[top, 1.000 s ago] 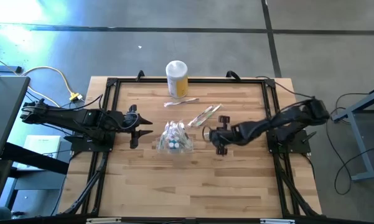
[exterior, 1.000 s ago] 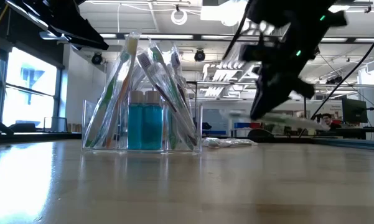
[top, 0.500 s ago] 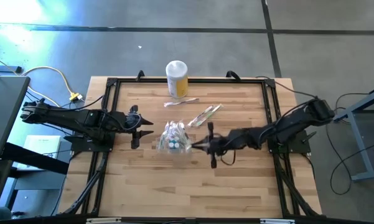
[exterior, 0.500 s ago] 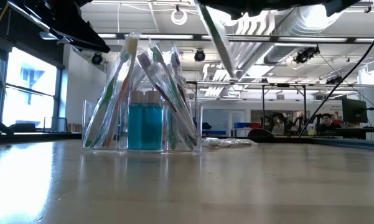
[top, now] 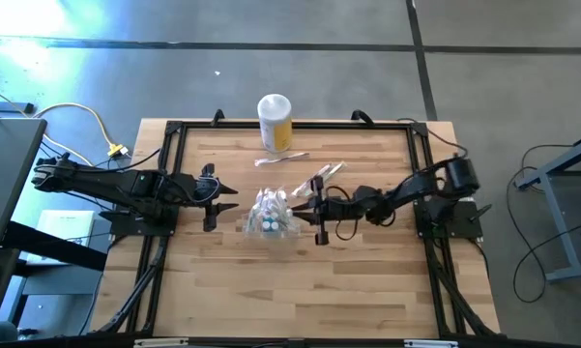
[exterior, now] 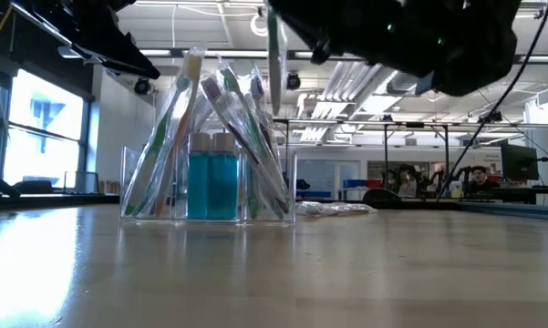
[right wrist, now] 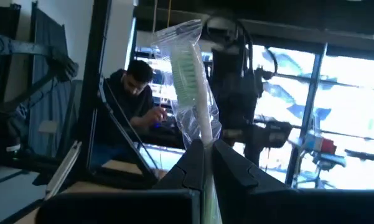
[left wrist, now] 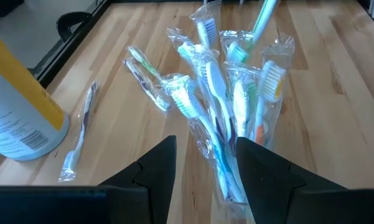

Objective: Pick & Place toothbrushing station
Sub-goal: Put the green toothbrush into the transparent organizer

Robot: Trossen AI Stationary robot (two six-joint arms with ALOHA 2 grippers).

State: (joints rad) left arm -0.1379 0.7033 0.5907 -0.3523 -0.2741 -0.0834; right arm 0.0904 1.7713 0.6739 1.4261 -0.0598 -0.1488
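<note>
The toothbrushing station (top: 272, 218), a small clear container, stands near the middle of the wooden surface (top: 290, 280). In the low view it holds two blue bottles (exterior: 211, 185) with wrapped toothbrushes (exterior: 228, 109) leaning together above them like a tent.

The right end effector (top: 316, 206) reaches in from the right side and sits just beside the station. Its fingers are closed on a green toothbrush in a clear wrapper (right wrist: 190, 81); the right wrist view shows the handle pinched between the two dark fingers (right wrist: 236, 174), with the bristle end standing up beyond them. In the low view this toothbrush (exterior: 274, 50) hangs nearly upright above the right part of the station, under the dark bulk of the arm. Whether its tip touches the other brushes cannot be told.

The left end effector (top: 211, 205) waits to the left of the station, a little apart from it, with its fingers (left wrist: 155, 171) partly spread and nothing between them. Its wrist view looks past them onto the bundle of wrapped brushes.

Behind the station, two wrapped toothbrushes (top: 321, 178) lie together on the wood, and another single one (top: 280, 158) lies near a yellow jar with a white lid (top: 275, 122) at the far edge. In the room beyond, a person (right wrist: 137, 93) is bent over a desk.
</note>
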